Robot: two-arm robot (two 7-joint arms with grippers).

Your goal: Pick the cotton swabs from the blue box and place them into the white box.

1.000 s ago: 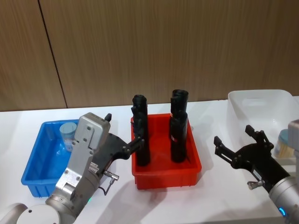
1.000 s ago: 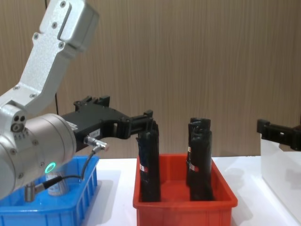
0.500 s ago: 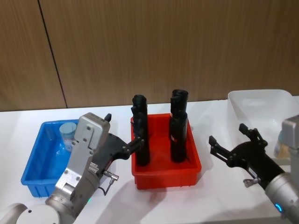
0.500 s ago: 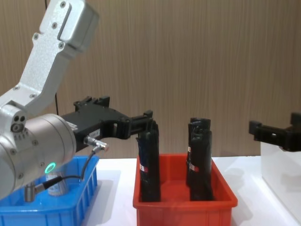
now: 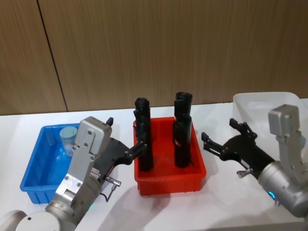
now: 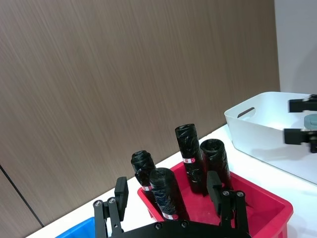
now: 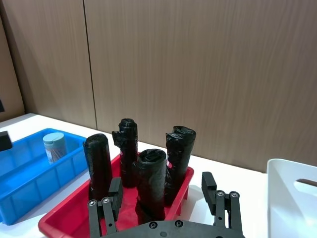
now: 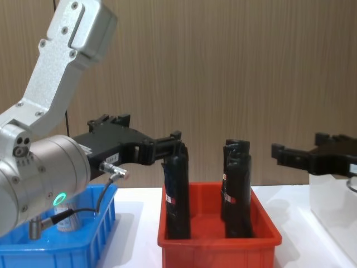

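1. Head view. One jar of cotton swabs [image 5: 70,138] stands upright at the far side of the blue box [image 5: 30,175], on the left end of the counter [image 5: 216,192]. The left tool [image 5: 126,134] hangs between that box and the red bin [image 5: 168,182], fingers spread, nothing in them. The right tool [image 5: 219,131] is also spread and empty. It hovers between the red bin and the white box [image 5: 262,101] (its arm hides much of that box's inside).

2. Left wrist view. The fingers are wide apart, with the black rolls [image 6: 167,193] standing upright in the red bin beyond them and the white box farther off. This tool points away from the jar, so it is probably just parked.

3. Right wrist view. The fingers are apart and bare. The tool faces across the red bin toward the blue box, where the jar shows against a wall. Likely it is lined up for a reach to the rolls. The rolls stand in the path.

4. Chest view. Both tools are held level, about as high as the roll tops and well above the bin rims. The jar sits low in the blue box, behind the left arm's cable.
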